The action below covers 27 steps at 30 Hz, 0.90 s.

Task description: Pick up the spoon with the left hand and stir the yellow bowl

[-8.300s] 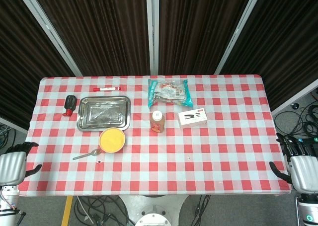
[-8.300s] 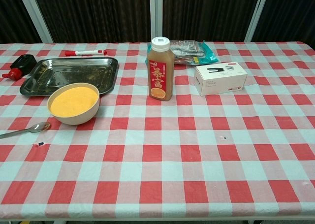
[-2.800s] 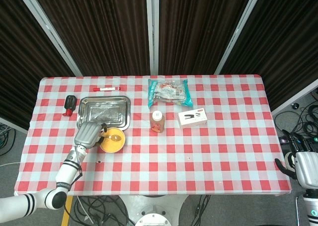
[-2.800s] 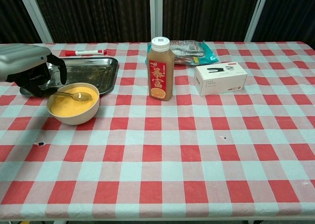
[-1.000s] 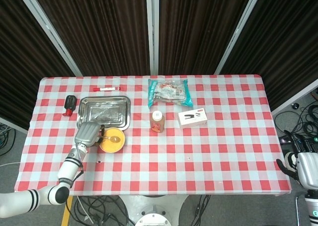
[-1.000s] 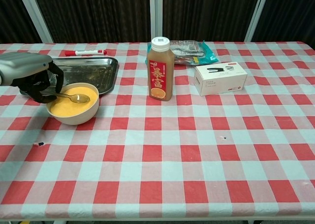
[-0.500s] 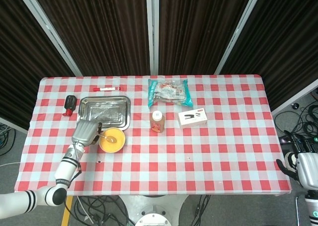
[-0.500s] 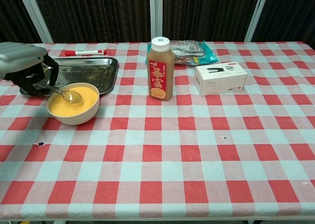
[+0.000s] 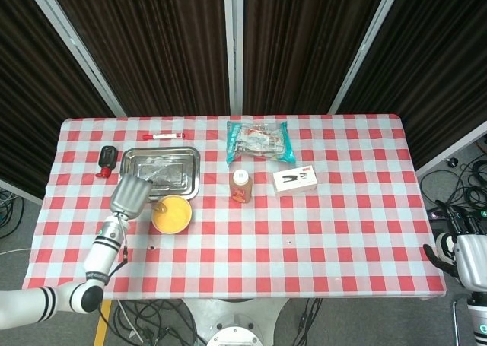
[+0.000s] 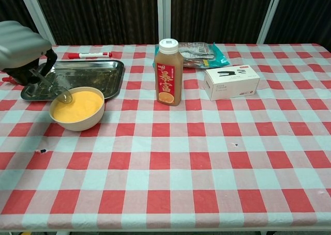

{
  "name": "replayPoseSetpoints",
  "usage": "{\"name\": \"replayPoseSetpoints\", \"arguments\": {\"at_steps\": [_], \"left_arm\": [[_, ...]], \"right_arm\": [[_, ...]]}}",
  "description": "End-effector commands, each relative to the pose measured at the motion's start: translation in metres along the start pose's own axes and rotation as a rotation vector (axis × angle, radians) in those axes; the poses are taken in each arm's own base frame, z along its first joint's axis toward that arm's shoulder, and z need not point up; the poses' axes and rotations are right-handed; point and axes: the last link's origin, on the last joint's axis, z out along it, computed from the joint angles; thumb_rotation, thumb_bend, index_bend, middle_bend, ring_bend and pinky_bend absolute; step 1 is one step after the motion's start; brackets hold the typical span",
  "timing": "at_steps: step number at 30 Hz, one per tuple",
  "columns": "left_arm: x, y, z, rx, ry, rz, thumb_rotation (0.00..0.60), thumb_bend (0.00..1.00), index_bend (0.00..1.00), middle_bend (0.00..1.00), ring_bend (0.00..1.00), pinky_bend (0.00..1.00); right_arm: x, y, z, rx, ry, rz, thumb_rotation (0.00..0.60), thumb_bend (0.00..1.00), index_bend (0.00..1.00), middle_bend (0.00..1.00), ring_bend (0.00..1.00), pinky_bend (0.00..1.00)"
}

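Observation:
The yellow bowl [image 9: 172, 214] [image 10: 77, 108] stands in front of the metal tray, left of centre. My left hand [image 9: 129, 195] [image 10: 21, 48] hovers at the bowl's left rim, above the table, and grips the metal spoon [image 10: 53, 87] [image 9: 157, 204] by its handle. The spoon slants down to the right, with its bowl end [image 10: 64, 96] at the left edge of the yellow bowl. My right hand [image 9: 466, 256] hangs off the table's right front corner, holding nothing, fingers apart.
A metal tray [image 9: 160, 171] [image 10: 88, 76] lies behind the bowl. A red marker [image 9: 163, 135], a red-and-black item [image 9: 106, 160], a juice bottle [image 10: 168, 72], a white stapler box [image 10: 230, 81] and a teal snack bag [image 9: 259, 141] stand further back.
My left hand has risen and drawn back to the left, lifting the spoon from the middle of the bowl to its left rim. The right hand has stayed put.

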Motion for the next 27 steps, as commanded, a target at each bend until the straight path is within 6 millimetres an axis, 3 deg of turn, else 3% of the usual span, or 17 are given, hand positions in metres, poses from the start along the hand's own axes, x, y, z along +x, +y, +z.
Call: {"name": "replayPoseSetpoints", "arguments": {"at_steps": [1,16,27], "left_arm": [[0.007,0.003,0.002,0.002,0.019,0.045,0.600,0.41,0.67,1.00,1.00,1.00],[-0.003,0.018,0.007,0.013,0.036,0.207,0.600,0.41,0.67,1.00,1.00,1.00],[-0.007,0.035,0.005,-0.034,0.016,0.194,0.600,0.41,0.68,1.00,1.00,1.00]], "right_arm": [[0.000,0.000,0.000,-0.001,-0.001,0.001,0.600,0.19,0.10,0.28,0.13,0.23],[0.000,0.000,0.001,-0.006,-0.002,-0.001,0.600,0.19,0.10,0.28,0.13,0.23],[0.000,0.000,0.000,-0.006,-0.010,0.023,0.600,0.19,0.10,0.28,0.13,0.23]]}}
